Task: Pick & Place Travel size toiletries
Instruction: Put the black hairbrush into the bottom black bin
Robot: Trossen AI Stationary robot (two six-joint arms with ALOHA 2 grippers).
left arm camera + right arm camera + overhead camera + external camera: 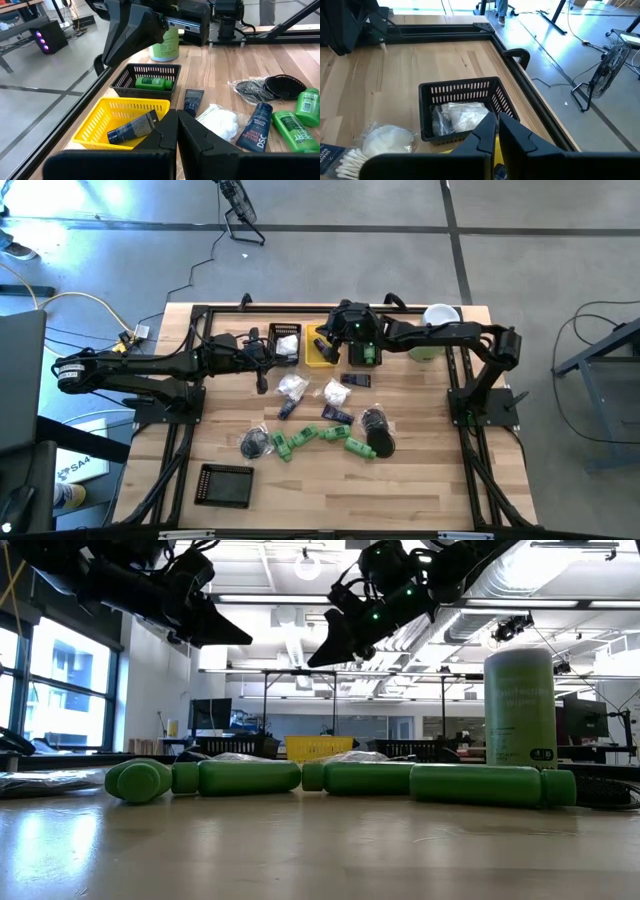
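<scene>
Loose toiletries lie mid-table: green bottles (345, 442), dark blue tubes (335, 413), white packets (293, 386) and black round pieces (376, 430). At the far edge stand three small bins. The yellow bin (100, 117) holds a dark tube (132, 127). One black bin (122, 82) holds a green bottle (152, 82). The other black bin (427, 92) holds a white packet (460, 115). My right gripper (497, 131) hangs shut and empty above the yellow bin (320, 350). My left gripper (177, 131) (268, 358) waits shut and empty in the air left of the bins.
A tall pale-green cylinder with a white lid (437, 320) stands at the far right. An empty black bin (225, 485) lies near the front left. Bare wood is free along the near edge and at the right. Black frame rails (465, 420) run along the table's sides.
</scene>
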